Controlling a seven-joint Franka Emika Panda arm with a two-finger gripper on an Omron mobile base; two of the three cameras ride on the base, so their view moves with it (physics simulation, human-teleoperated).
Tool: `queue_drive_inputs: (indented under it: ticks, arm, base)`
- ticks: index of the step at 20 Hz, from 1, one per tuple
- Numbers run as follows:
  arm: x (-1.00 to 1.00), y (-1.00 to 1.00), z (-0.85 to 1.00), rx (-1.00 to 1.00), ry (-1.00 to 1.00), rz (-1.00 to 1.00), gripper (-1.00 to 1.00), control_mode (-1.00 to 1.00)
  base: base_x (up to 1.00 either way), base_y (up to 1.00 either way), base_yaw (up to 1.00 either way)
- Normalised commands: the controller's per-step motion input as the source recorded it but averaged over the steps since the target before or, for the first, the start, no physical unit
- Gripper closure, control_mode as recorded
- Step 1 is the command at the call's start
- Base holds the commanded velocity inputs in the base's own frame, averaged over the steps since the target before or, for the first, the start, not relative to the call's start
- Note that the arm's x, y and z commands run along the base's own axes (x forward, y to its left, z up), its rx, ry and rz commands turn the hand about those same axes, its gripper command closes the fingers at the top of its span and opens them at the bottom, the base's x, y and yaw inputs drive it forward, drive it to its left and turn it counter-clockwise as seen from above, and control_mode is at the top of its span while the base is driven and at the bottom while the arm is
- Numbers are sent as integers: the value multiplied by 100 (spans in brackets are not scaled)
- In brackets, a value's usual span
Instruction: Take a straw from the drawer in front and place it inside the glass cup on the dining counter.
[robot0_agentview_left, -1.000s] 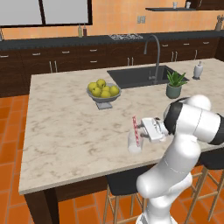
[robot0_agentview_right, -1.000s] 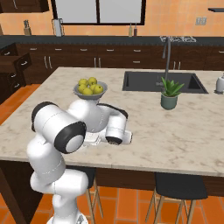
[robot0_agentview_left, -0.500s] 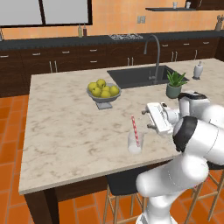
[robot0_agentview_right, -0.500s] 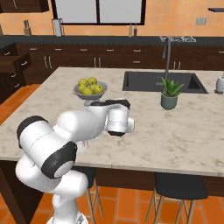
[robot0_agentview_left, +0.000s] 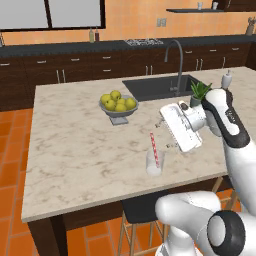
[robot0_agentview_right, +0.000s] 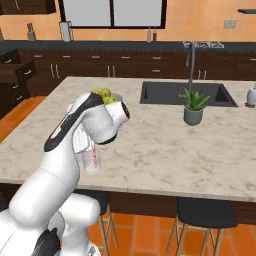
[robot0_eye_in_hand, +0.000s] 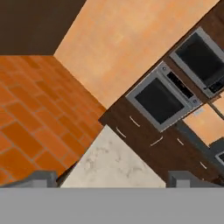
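The straw (robot0_agentview_left: 154, 145) stands tilted inside the glass cup (robot0_agentview_left: 153, 163) near the table's (robot0_agentview_left: 75, 150) front edge, leaning on its rim. The end effector (robot0_agentview_left: 166, 131) hangs open and empty beside it.

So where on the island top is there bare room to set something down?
The dining counter is bare along its left side, from the fruit bowl to the near edge. It is crowded on the right: glass cup with straw, gripper, plant, sink.

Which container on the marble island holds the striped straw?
The small clear glass tumbler near the front edge: the red-pink straw stands in it. The grey bowl holds yellow-green fruit.
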Motion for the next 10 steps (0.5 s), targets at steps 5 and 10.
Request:
queue_drive_inputs:
  ticks: [5, 10]
  arm:
    - [-64, 85, 32, -63, -45, 1, -100, -100]
    - [-24, 75, 11, -68, -27, 4, -100, -100]
  base:
    - [0, 0, 0]
    - [0, 0, 0]
